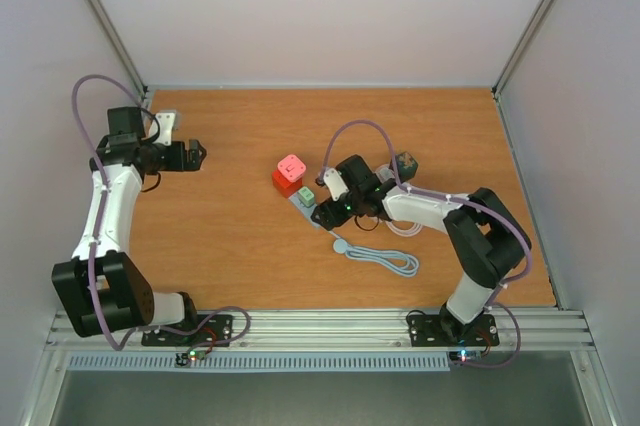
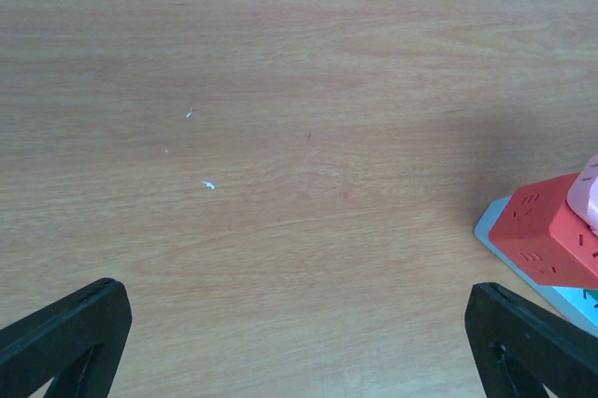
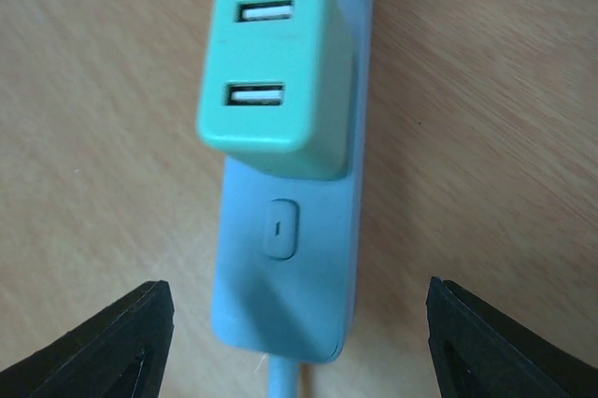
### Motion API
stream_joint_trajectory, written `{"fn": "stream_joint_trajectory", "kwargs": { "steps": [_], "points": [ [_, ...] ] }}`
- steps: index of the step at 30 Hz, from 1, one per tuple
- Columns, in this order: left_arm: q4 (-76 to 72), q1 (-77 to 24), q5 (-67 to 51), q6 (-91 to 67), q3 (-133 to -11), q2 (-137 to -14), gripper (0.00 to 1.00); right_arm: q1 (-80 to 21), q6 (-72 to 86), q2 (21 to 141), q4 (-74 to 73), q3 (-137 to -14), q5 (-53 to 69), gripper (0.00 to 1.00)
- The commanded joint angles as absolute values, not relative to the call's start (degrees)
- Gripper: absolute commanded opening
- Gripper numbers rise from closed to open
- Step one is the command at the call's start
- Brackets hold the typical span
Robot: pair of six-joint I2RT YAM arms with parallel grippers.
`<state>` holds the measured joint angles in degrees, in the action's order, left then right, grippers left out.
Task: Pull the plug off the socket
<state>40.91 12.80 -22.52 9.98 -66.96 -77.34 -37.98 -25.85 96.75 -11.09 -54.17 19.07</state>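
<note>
Plug (image 3: 276, 71) seated in blue socket strip (image 3: 280, 286), centre frame | your right gripper (image 3: 299, 323): jaws released wide, lined up to grab | left gripper (image 2: 299, 333): jaws released, parked clear.

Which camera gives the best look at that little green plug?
The right wrist view: the green plug looms large, both slots clear, seated on the blue power strip. The top external view shows it only as a tiny square. The left wrist view shows hardly any of it.
</note>
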Motion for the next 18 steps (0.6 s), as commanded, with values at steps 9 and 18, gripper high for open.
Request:
{"fn": "stream_joint_trajectory", "kwargs": {
  "steps": [9,18],
  "points": [
    [39.7,13.1,-21.2,11.2,-63.7,-74.7,1.00,-40.4,-23.1,103.8,-3.9,-55.0,15.2,0.72],
    [37.9,13.1,-25.8,13.3,-64.3,-75.1,1.00,-41.2,-24.9,104.2,-4.0,-54.3,14.5,0.52]
  ]
}}
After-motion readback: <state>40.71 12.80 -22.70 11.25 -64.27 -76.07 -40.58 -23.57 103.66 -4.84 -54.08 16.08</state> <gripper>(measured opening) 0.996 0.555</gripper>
